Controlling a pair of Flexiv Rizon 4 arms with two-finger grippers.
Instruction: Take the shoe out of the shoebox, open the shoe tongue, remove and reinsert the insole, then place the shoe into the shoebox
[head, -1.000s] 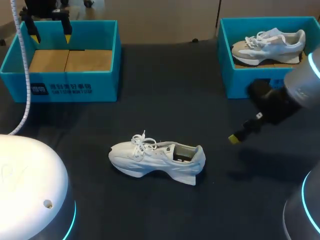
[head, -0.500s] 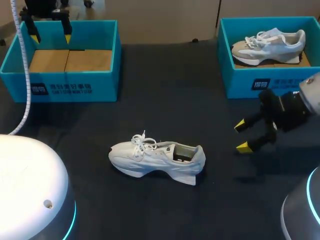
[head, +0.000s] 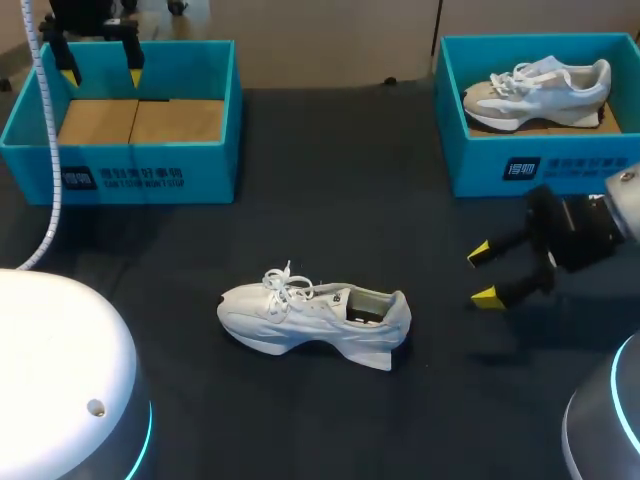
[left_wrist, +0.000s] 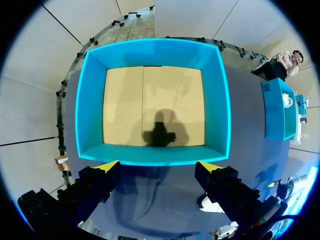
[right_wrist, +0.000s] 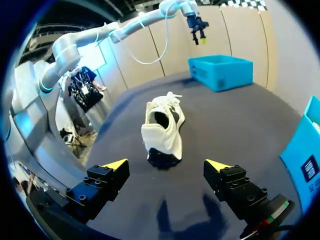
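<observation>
Left tool spread wide, right tool likewise

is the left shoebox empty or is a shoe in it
Empty. The left shoebox shows only its bare cardboard floor; the white shoe lies on the table, outside it.

At the middle of the table, a shoe on its sole, toe to the left. Far left, a shoebox, the left gripper above its back wall. Far right, a second shoebox holding another shoe; before it, right of the central shoe and well apart, the right gripper.
</observation>
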